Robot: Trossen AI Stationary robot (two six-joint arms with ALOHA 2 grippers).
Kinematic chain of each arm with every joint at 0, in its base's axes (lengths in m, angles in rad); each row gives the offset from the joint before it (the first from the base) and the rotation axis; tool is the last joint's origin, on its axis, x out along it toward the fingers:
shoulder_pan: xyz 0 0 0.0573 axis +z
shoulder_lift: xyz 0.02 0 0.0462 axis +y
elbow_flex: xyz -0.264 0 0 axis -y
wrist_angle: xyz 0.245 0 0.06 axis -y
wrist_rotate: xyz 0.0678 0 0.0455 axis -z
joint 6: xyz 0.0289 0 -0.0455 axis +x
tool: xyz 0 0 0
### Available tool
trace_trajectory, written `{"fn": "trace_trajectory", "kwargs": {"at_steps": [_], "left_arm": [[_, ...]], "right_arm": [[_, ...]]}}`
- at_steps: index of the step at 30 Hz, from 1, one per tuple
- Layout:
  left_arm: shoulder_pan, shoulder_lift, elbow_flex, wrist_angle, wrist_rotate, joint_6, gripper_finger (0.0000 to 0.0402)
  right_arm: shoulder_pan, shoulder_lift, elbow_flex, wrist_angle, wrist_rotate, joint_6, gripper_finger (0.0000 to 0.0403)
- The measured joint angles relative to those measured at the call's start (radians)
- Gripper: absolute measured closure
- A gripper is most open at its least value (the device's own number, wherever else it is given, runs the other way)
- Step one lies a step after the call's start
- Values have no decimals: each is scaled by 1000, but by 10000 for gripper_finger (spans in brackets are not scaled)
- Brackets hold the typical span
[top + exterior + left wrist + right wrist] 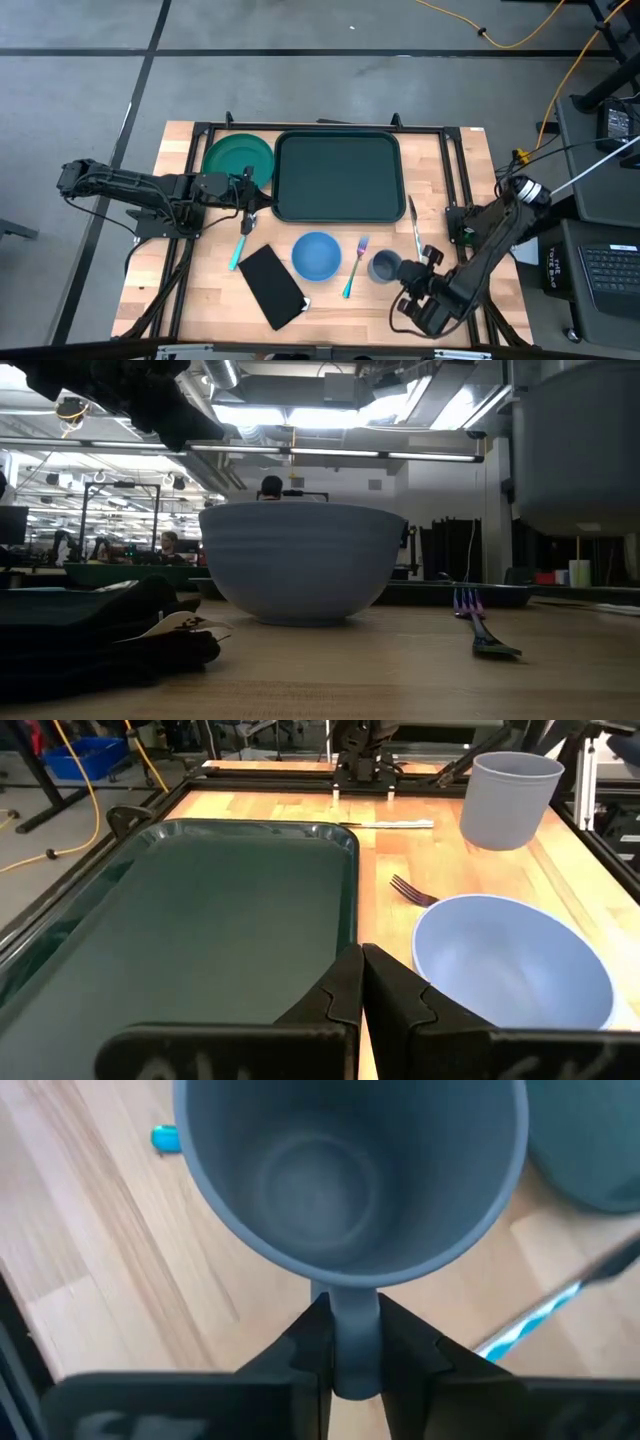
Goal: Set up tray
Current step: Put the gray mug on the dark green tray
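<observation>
Right claw (345, 1345) clamping smooth grey plastic cup (350, 1170) by its handle, left claw (362, 995) pinched closed over glossy green tray (338, 176) edge, round blue bowl (510, 960) beside it

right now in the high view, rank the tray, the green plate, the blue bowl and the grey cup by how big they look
1. tray, clearly the largest
2. green plate
3. blue bowl, somewhat smaller than the plate
4. grey cup, the smallest

The camera looks straight down, so nearness hardly skews this.
</observation>
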Motion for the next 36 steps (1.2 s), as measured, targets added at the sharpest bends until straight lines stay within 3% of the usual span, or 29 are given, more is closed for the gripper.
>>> {"fn": "trace_trajectory", "kwargs": {"at_steps": [14,21,29,36], "left_arm": [[0,7,10,96,-35,27,392],[0,145,108,86,-98,72,380],[10,399,311,-94,-92,243,379],[8,495,483,-323,-77,273,360]], "right_arm": [[-231,-113,1,1,1,-436,345],[-412,-144,19,9,-22,-685,347],[-607,-144,49,88,-92,-1006,348],[-773,-143,50,190,-209,-1230,342]]}}
